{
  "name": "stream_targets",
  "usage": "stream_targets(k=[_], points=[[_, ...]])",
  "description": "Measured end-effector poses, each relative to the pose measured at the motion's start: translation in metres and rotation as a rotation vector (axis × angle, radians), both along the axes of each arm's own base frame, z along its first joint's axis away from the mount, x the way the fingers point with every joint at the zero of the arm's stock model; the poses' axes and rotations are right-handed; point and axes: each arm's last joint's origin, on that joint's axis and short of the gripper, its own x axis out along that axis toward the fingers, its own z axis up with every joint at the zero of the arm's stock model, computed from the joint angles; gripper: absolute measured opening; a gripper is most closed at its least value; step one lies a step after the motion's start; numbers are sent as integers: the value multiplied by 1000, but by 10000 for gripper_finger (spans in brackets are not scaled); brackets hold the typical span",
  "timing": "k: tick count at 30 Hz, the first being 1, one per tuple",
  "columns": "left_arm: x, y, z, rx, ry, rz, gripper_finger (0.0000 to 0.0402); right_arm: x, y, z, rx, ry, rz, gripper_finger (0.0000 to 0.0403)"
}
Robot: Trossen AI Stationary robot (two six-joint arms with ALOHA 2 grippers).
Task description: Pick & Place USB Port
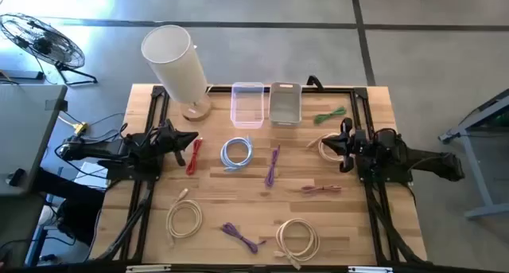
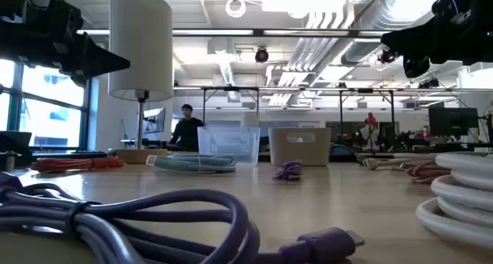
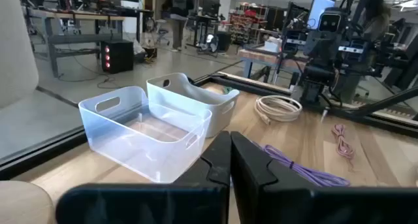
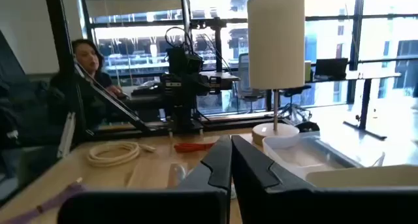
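Wooden slats form the tabletop [image 1: 238, 195], framed by black rails. At the near edge lie two cream cable coils [image 1: 184, 219] and a purple cable [image 1: 241, 237]. Red, purple and pink cables lie across the middle between the arms. The left gripper [image 1: 189, 138] and right gripper [image 1: 324, 143] hover with fingers pressed together, holding nothing. A coiled blue USB cable [image 1: 236, 153] lies between them. Beyond stand a clear plastic bin [image 1: 247, 104] and a grey bin [image 1: 285, 103], both empty, beside a white lamp [image 1: 176, 64].
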Motion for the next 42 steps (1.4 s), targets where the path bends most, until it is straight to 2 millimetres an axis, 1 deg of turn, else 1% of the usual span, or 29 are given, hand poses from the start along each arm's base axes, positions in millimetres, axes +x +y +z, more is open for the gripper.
stream_targets(k=[3,14,17,22,29,31,34,36,38,42], points=[[0,0,0,0,0,3,1,0,0,0,53,-7,8,2],[0,0,0,0,-1,4,1,0,0,0,61,-7,10,2],[0,0,0,-3,-2,3,1,0,0,0,95,-11,13,2],[0,0,0,15,7,-1,1,0,-1,0,106,-13,0,2],[1,-3,2,99,6,-99,1,-1,-1,2,165,-26,1,2],[1,-3,7,158,-4,-103,1,-3,0,11,155,-50,2,1],[-5,-2,29,251,-43,-91,1,-7,0,29,116,-96,2,1],[-9,-2,43,305,-59,-86,1,-10,1,43,90,-95,-4,1],[-13,-2,54,347,-41,-88,1,-12,1,58,66,-61,-11,1],[-22,-1,76,384,9,-103,1,-13,1,92,40,88,-31,1]])
